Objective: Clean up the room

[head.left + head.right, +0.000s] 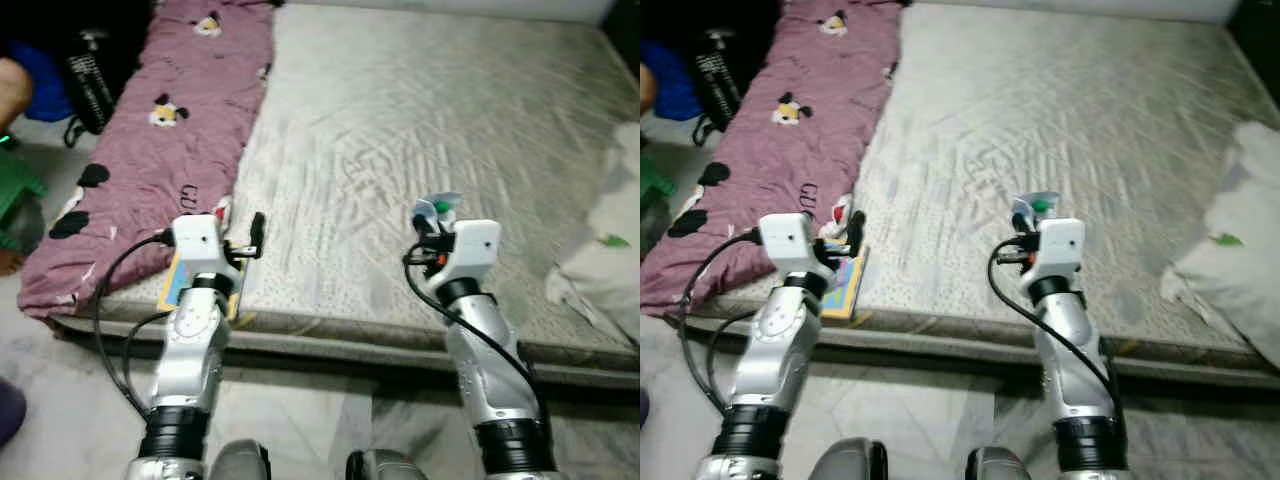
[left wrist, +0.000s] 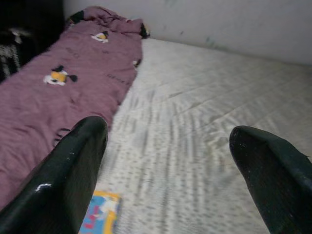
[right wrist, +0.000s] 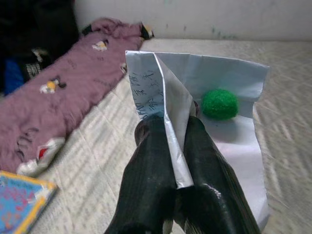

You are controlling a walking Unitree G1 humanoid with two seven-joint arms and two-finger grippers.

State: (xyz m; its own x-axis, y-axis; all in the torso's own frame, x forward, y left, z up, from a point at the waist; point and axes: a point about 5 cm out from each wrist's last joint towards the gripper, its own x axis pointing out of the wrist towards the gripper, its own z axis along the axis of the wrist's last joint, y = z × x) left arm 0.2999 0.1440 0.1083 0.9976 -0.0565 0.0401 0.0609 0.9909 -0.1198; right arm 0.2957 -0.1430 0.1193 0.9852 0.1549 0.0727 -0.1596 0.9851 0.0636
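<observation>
Right gripper (image 3: 170,146): clenched on a folded sheet of paper (image 3: 195,97), pinched at the crease between its two fingers. A small green ball (image 3: 220,104) sits against the sheet; whether it is fastened to the paper or only resting in the fold cannot be told. In the head views you carry this bundle above the front part of the mattress (image 1: 420,130), near its edge.

Left gripper (image 2: 165,175): released, fingers spread wide, holding nothing, poised over the left front corner of the mattress.

Picture book (image 1: 178,282): colourful cover, lying flat at the mattress edge just under your left gripper, beside the purple blanket (image 1: 160,130) with cartoon prints that runs along the left side of the bed.

White bedding (image 1: 610,230): bunched on the right side of the mattress, well apart from both arms.

Handling notes, as judgement:
- Keep the paper level and the crease upward; if the ball is loose, a tilt will likely roll it off.
- Keep the right pinch firm; thin paper slips easily.
- For the book, lower the left gripper with one finger past the mattress edge, so you can clamp across the cover rather than scrape a flat thing off soft fabric.
- Mind the blanket hem beside it.
</observation>
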